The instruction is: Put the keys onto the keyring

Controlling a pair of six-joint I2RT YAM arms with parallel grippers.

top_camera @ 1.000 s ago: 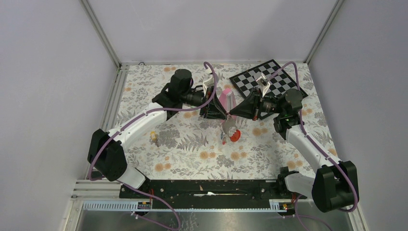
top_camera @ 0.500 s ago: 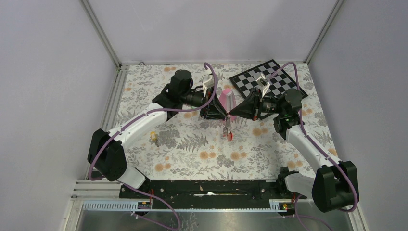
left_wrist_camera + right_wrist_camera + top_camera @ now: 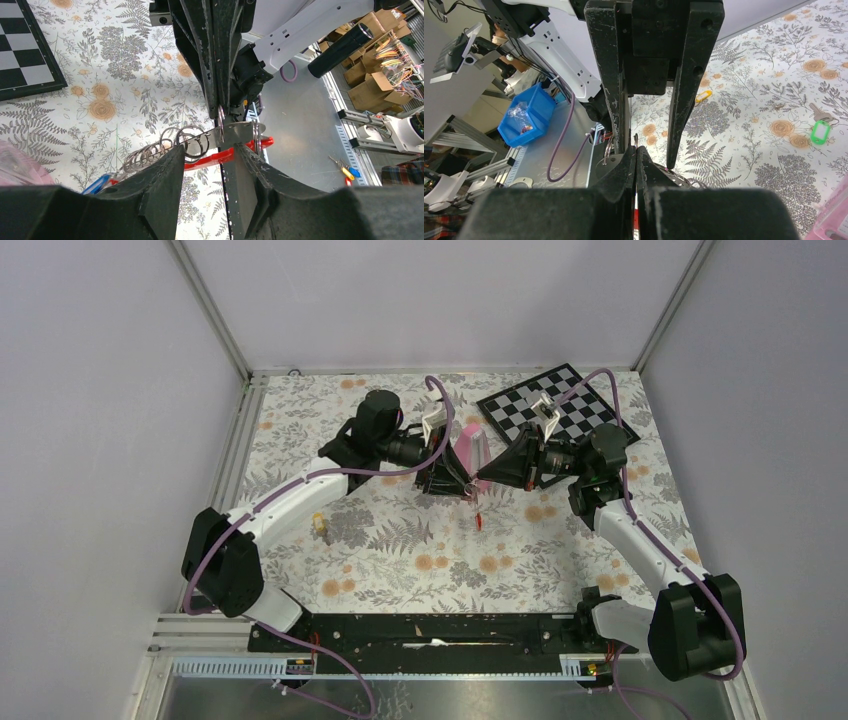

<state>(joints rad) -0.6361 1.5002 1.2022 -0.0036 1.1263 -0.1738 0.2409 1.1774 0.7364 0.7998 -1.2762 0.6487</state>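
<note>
Grey-and-red D-shaped keyring (image 3: pixel 234 133) hangs above the floral-patterned table (image 3: pixel 400 560), near the centre, pinched in the closed jaws of the right gripper (image 3: pixel 635 150), with the left gripper (image 3: pixel 207 152) jaws parted either side of it.

The keyring (image 3: pixel 235 134) is held up off the table (image 3: pixel 400 560). A thin silver ring through its flat grey side is pinched in the closed right gripper (image 3: pixel 635 150), and its red curved bar (image 3: pixel 217 159) slants just below. A bunch of thin silver split rings (image 3: pixel 170 145) appears to be threaded on it, and a blue tag (image 3: pixel 97 184) hangs among them, probably a key's. Two more keys lie flat on the table, well apart: the yellow-tagged key (image 3: pixel 320 527) and the green-tagged key (image 3: pixel 819 131).
</note>
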